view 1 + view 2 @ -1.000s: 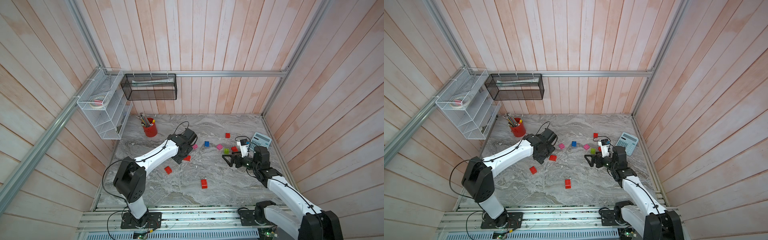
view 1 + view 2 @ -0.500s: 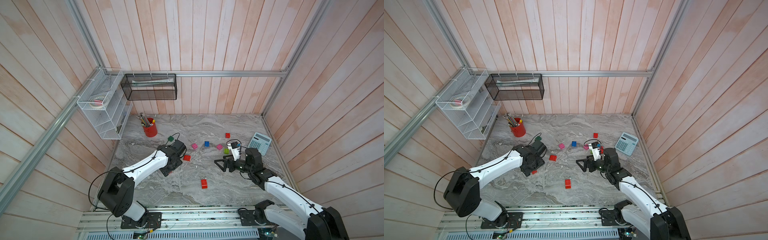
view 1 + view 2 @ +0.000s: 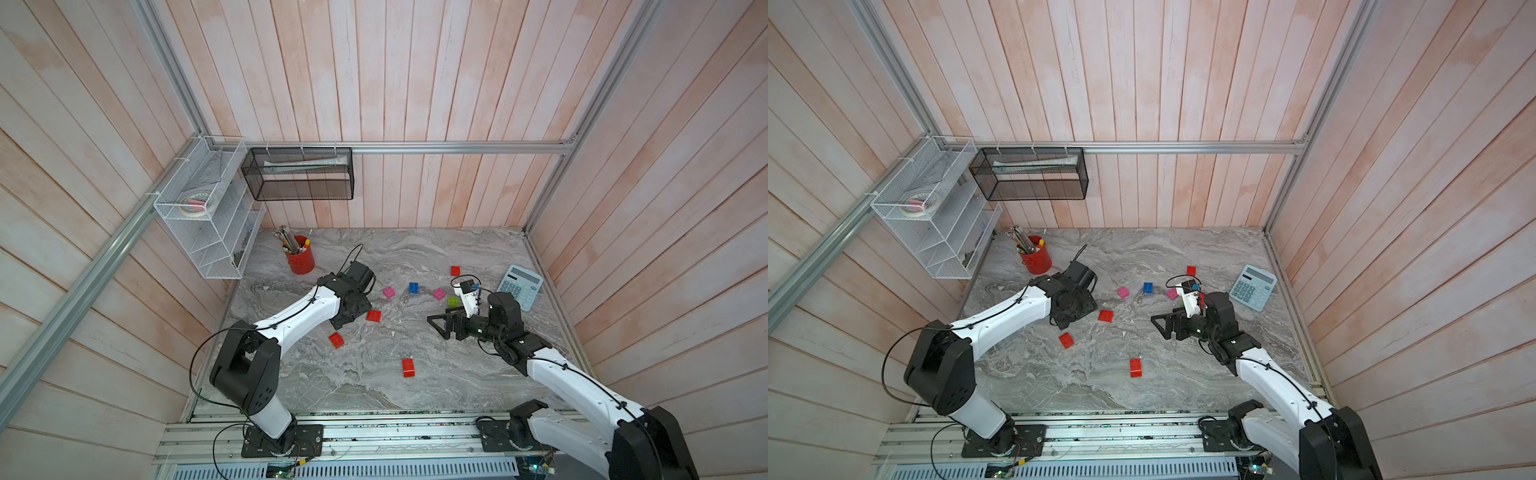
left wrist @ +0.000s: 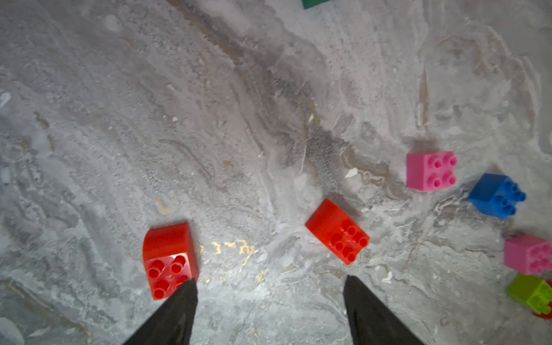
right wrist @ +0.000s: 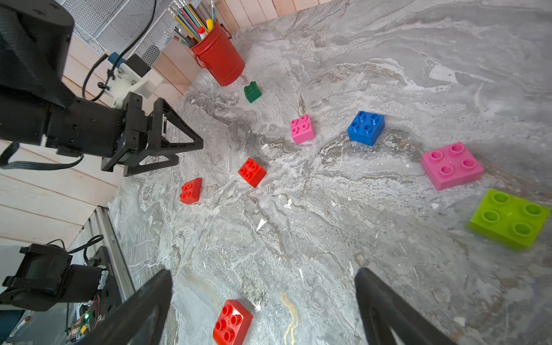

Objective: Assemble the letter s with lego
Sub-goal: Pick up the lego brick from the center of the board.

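The lego lies scattered on the marble table point(image 3: 415, 249). The top views show red bricks point(image 3: 373, 316) point(image 3: 336, 340) point(image 3: 1135, 367) point(image 3: 456, 271), two pink bricks point(image 3: 389, 292) point(image 3: 439, 294), a blue brick point(image 3: 414, 287) and a lime brick point(image 3: 453, 301). A dark green brick point(image 5: 252, 91) sits near the red cup. My left gripper point(image 4: 270, 280) is open and empty above the table, between two red bricks point(image 4: 168, 260) point(image 4: 337, 231); one finger's tip overlaps the first. My right gripper point(image 5: 263, 271) is open and empty, with a red brick point(image 5: 232, 322) lying between its fingers.
A red cup of pencils point(image 3: 300, 259) stands at the back left. A calculator point(image 3: 520, 286) lies at the right edge. A white wire shelf point(image 3: 208, 216) and a black mesh basket point(image 3: 299, 174) hang on the walls.
My left gripper moved a little to the left and opened slightly wider. My right gripper moved left toward the table's middle, then held still.
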`<state>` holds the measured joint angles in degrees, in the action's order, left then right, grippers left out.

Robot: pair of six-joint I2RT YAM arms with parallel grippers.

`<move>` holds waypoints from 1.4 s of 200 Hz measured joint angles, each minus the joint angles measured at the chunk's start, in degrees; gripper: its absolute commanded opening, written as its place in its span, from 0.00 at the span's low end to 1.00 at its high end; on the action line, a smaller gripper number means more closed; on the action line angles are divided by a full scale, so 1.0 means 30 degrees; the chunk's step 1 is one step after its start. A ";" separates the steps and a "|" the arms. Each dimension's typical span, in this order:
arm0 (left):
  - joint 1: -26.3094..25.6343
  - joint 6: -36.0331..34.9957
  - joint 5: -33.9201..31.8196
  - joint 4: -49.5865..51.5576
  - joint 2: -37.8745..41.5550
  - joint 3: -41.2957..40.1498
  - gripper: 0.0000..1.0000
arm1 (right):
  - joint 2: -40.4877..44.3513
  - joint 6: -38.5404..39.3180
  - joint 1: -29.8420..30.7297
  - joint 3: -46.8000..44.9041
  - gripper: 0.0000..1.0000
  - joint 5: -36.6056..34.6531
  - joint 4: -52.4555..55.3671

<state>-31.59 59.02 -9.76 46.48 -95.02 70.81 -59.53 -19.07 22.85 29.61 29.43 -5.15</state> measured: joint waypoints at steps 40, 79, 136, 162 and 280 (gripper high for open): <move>0.1144 -0.2965 0.0036 -0.0670 -0.1319 0.1749 0.82 | -0.0036 0.0029 0.0000 0.0262 0.97 -0.0321 0.0168; 0.2208 -0.5231 0.0015 -0.1501 -0.2397 0.2732 0.81 | -0.0277 0.0058 0.0000 0.0306 0.97 -0.0576 0.0226; 0.3461 -1.0455 -0.0219 -0.3599 -0.5173 0.4437 0.77 | -0.0860 0.0117 0.0000 0.1129 0.97 -0.0852 0.0488; 0.4554 -1.4185 0.0947 -0.4677 -0.5450 0.4437 0.74 | -0.0860 0.0219 0.0000 0.1282 0.97 -0.0867 0.0605; 0.6943 -2.5099 0.5858 -0.4444 -0.8794 0.8772 0.66 | -0.0984 0.0226 0.0000 0.1406 0.97 -0.1027 0.1282</move>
<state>-10.76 -16.27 7.81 33.15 -121.40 97.12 -62.48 -18.39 22.85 33.82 26.35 -1.30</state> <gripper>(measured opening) 0.665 0.965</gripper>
